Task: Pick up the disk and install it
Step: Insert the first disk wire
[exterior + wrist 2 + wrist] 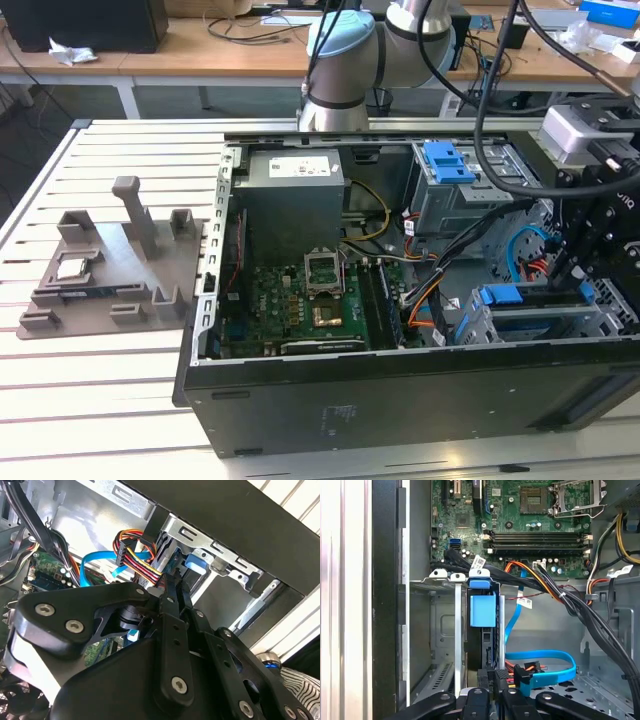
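Observation:
The disk point(482, 647) stands on edge inside the metal drive cage point(445, 630), and its blue side rail point(482, 610) faces the motherboard. In the exterior view the disk point(540, 308) lies in the cage at the case's front corner, on the exterior view's right. My gripper point(491, 676) hangs right over the disk's rear end, beside the cable plugs. In the second wrist view its thin fingers point(170, 595) come together at the tips, and the gripper point(177, 582) points at the blue rail point(192, 562). The black gripper body point(585, 240) stands over the cage.
The open computer case point(400, 390) lies on a slatted table. It holds a motherboard point(300, 300), a grey power-supply box point(293, 190), and an upper bay with a blue latch point(448, 160). Bundled cables point(580, 610) and a blue data cable point(545, 662) crowd the cage. A grey parts fixture point(110, 270) sits beside the case.

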`<state>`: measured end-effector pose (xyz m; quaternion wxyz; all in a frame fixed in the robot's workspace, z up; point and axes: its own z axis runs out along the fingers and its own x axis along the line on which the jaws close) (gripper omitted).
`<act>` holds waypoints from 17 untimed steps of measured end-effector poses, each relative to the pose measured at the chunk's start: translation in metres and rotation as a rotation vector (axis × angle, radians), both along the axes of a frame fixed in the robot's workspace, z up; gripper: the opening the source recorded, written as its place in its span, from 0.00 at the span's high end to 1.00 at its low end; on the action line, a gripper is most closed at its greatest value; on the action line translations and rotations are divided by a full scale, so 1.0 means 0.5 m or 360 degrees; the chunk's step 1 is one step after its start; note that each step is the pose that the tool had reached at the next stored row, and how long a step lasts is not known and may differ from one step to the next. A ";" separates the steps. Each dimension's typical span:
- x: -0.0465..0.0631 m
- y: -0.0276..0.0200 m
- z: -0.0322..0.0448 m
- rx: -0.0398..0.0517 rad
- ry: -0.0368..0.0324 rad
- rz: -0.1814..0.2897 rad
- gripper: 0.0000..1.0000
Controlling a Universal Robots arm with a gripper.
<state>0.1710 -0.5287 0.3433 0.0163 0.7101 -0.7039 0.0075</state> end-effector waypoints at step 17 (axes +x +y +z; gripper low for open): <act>0.000 -0.0032 -0.018 0.0026 0.0002 0.0000 0.83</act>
